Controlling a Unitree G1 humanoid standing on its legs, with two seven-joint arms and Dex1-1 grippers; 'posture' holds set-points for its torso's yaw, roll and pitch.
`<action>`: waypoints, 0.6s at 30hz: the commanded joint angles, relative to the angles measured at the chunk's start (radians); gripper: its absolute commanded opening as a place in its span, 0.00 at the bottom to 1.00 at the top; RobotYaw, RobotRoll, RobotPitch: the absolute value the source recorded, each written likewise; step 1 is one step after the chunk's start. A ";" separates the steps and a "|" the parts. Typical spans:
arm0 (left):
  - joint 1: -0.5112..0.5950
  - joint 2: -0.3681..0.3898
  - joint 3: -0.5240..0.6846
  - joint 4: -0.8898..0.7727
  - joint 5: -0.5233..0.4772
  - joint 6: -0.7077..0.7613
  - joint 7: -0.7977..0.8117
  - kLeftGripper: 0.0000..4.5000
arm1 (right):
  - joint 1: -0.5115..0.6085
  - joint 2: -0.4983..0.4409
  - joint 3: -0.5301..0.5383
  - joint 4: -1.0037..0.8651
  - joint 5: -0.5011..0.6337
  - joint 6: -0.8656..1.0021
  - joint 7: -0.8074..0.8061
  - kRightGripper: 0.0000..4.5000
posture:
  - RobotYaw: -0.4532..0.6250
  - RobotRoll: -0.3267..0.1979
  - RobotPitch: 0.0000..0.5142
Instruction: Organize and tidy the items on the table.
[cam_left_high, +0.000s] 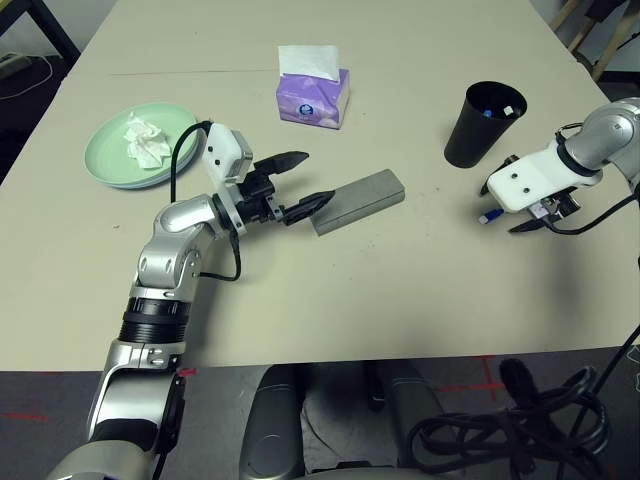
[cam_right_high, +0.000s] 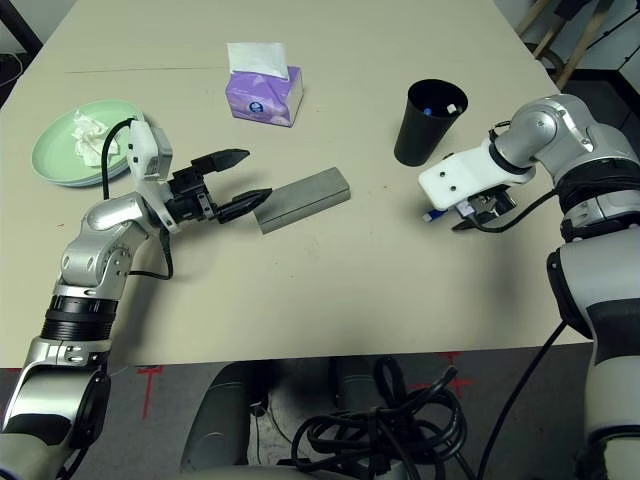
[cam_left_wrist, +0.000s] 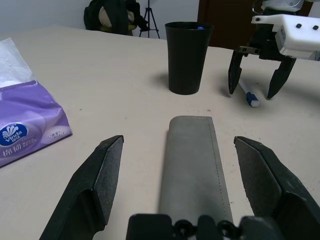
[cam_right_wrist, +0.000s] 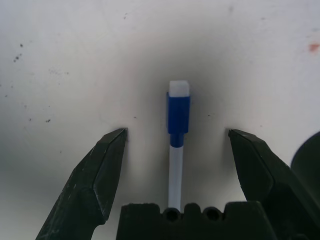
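A grey glasses case (cam_left_high: 360, 200) lies mid-table. My left gripper (cam_left_high: 315, 178) is open at its near end, one finger on each side of the case (cam_left_wrist: 192, 160), not touching it. A blue-white pen (cam_right_wrist: 178, 115) lies flat on the table (cam_left_high: 400, 300) next to the black cup (cam_left_high: 483, 125). My right gripper (cam_right_wrist: 175, 132) hangs open over the pen, its fingers standing apart on either side. A purple tissue box (cam_left_high: 313, 95) stands at the back. A green plate (cam_left_high: 105, 160) at the left holds crumpled white tissue (cam_left_high: 147, 140).
The black cup holds something blue and white inside. Bare tabletop runs between the case and the front edge. A bundle of black cables (cam_left_high: 520, 430) hangs above the floor in front of the table. Wooden chair legs (cam_left_high: 600, 30) stand past the back right corner.
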 joint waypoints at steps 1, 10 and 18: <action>0.012 0.004 -0.001 -0.009 -0.007 0.002 0.003 1.00 | -0.006 -0.004 0.014 0.025 -0.015 -0.024 -0.005 0.78 | 0.51 0.62 0.52; 0.016 0.008 0.002 -0.010 -0.006 -0.003 0.006 1.00 | -0.009 0.021 0.011 0.038 -0.012 -0.025 0.025 0.09 | 0.52 0.62 0.50; -0.012 0.019 0.000 0.031 0.000 -0.016 -0.008 1.00 | -0.026 0.044 -0.087 0.040 0.121 0.104 0.148 0.09 | 0.51 0.62 0.44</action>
